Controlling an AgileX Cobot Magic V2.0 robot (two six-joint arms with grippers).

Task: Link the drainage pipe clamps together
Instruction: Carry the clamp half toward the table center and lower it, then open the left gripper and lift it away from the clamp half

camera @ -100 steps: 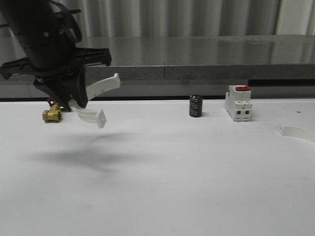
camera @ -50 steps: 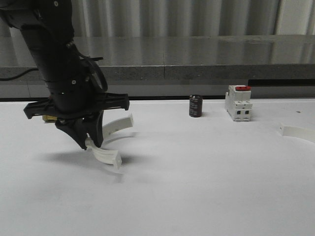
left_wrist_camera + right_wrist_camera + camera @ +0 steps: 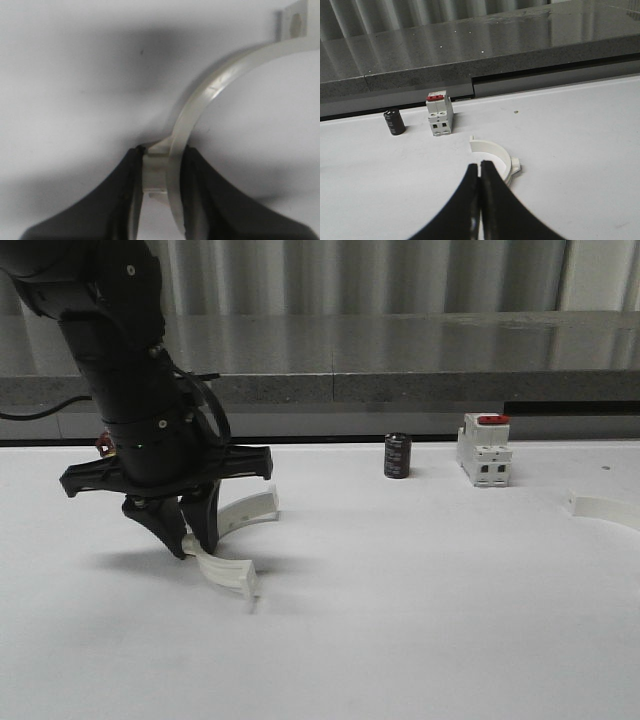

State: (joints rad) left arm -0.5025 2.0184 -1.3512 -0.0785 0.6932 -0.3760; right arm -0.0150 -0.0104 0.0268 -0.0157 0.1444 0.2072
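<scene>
seemingly unlabelled clamp [image 3: 232,540] in left pincer [image 3: 190,545]

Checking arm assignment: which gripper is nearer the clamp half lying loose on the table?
Right. The right gripper is shut above the table, short of that clamp half; the left gripper is far across the table.

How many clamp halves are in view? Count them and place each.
2. One clamp half is held in the left gripper's fingers, low over the table's left side; the other clamp half lies at the far right edge.
</scene>
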